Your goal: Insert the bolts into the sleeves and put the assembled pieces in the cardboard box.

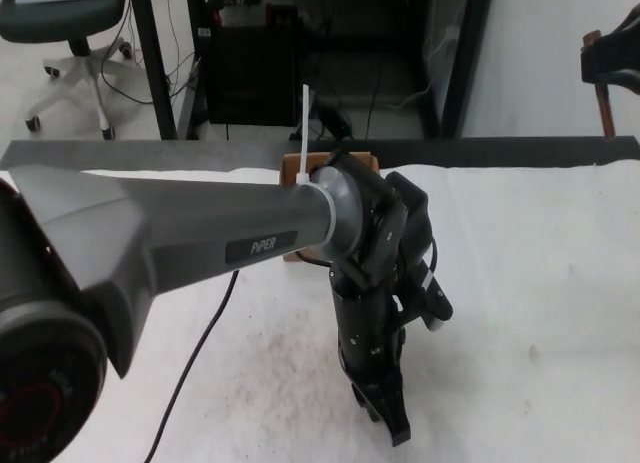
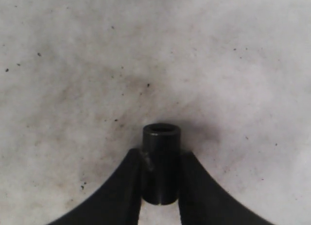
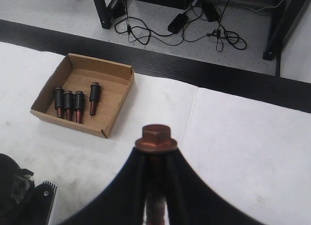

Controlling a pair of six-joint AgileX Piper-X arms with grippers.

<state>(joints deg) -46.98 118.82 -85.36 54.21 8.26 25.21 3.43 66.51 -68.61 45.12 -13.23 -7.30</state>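
My left gripper [image 2: 162, 157] is shut on a short black sleeve [image 2: 161, 174], held upright just above the stained white cloth [image 2: 97, 64]. My right gripper [image 3: 155, 159] is shut on a copper bolt [image 3: 155, 137] with its hex head up between the fingertips. The cardboard box [image 3: 119, 96] lies farther off on the cloth and holds several assembled pieces [image 3: 68, 104], bolts in black sleeves, lying side by side. In the high view a grey arm [image 1: 200, 233] crosses the front, a black gripper [image 1: 390, 423] points down at the cloth, and a corner of the box [image 1: 298, 168] peeks out behind.
A dark strip [image 3: 218, 77] runs along the bench's far edge, with cables [image 3: 194, 25] and black frame legs on the floor beyond. Part of the other arm [image 3: 19, 196] sits near the right gripper. White cloth [image 1: 540, 283] stretches open to the right.
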